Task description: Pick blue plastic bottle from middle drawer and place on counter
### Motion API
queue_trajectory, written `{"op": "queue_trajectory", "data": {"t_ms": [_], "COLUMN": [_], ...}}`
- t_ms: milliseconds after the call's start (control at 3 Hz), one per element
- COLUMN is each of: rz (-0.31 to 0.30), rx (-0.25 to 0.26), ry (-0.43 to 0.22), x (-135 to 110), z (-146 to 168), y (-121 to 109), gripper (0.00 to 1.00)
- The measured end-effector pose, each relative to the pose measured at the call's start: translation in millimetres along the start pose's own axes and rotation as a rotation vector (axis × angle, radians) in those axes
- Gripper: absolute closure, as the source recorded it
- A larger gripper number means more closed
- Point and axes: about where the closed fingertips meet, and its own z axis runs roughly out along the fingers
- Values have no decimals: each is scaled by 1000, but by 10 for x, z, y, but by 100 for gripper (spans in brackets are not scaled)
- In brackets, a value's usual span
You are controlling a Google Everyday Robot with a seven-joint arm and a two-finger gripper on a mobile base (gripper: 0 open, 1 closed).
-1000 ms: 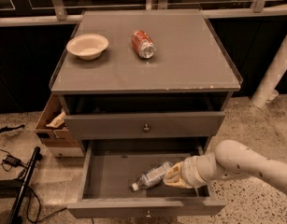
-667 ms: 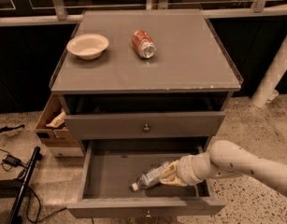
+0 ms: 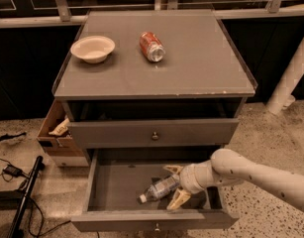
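Our gripper is down in the middle drawer, fingers spread to either side of the blue plastic bottle, which lies on its side between them, cap pointing away from the hand. Closing this near the bottle's end, we risk squeezing the smooth round body out toward the cap. On the lift it could sag cap-down and catch the closed drawer front above the hand.

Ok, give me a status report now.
Hand open, inside middle drawer, fingers either side of blue plastic bottle. Bottle lying flat on drawer floor. Nothing in the way; counter holds bowl and red can.
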Motion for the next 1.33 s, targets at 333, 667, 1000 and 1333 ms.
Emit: {"op": "queue_trajectory", "data": {"t_ms": [333,667,1000,1333], "rz": [-1,6,6,-7], "rx": [-9,-9,-13,-30], "ry": [-9,-11,-7,15], "x": [69,119,182,295], "z": [191,341,467,551], "y": [-110,-252,-376,-428], "gripper": [22,23,22,21]}}
